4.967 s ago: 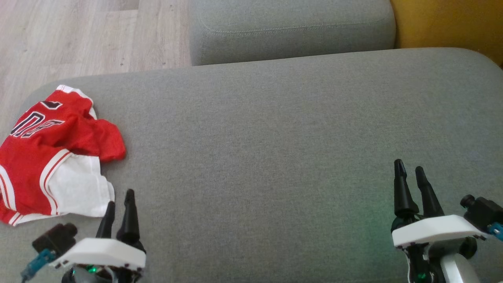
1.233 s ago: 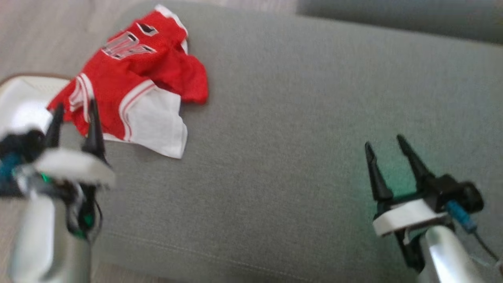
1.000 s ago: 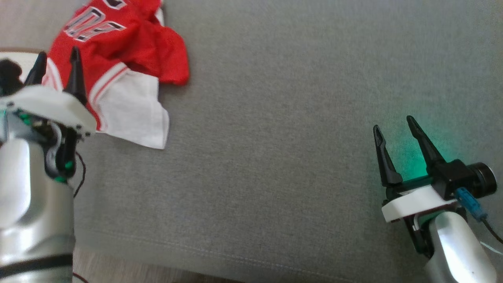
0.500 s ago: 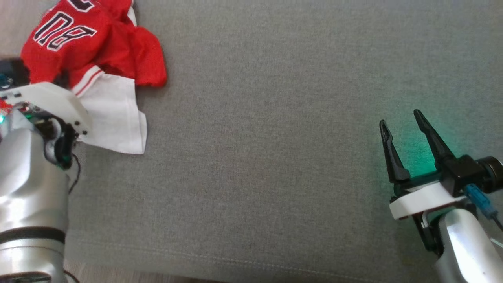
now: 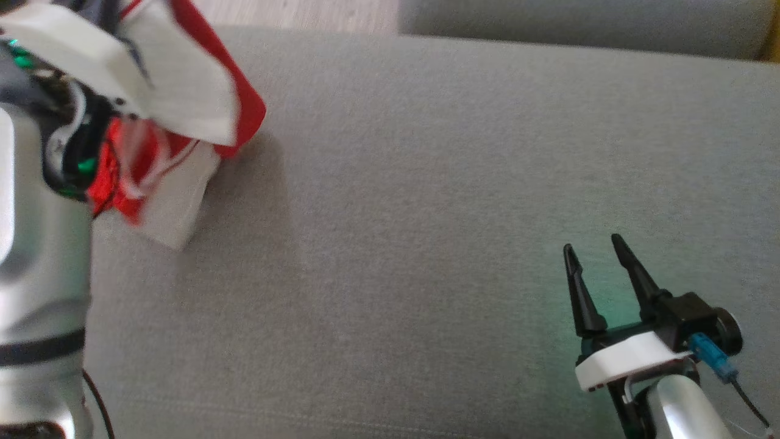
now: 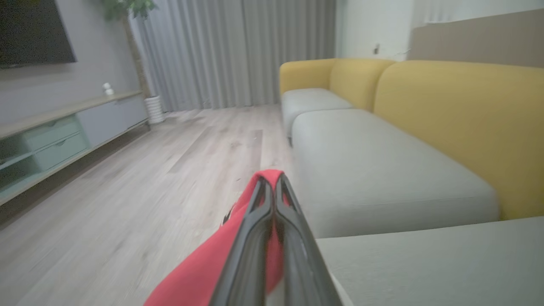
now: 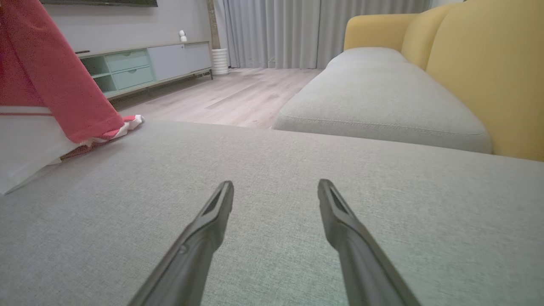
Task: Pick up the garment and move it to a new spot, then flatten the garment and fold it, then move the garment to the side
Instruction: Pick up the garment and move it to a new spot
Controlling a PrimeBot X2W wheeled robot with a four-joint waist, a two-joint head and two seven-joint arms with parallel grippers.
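The garment (image 5: 201, 103), a red and white jersey, hangs at the upper left of the head view, raised off the grey cushion (image 5: 426, 183). Its lower white corner (image 5: 177, 228) still touches the cushion. My left gripper (image 6: 272, 183) is shut on a red fold of the garment (image 6: 199, 276), the cloth wrapping over both fingertips. In the head view those fingers reach out past the top edge. My right gripper (image 5: 593, 244) hovers open and holds nothing over the cushion's right part, far from the garment (image 7: 55, 89); its fingers (image 7: 204, 229) stand well apart.
A second grey cushion (image 5: 579, 24) lies beyond this one, with a yellow backrest (image 7: 488, 63) along the right. Wood floor (image 6: 127, 191) lies past the cushion's left edge. A low cabinet (image 7: 140, 68) and a white pot (image 7: 219, 61) stand by the far wall.
My left gripper has shut on the garment and risen, pulling most of it up off the cushion. The head camera has shifted. The right gripper stays open.
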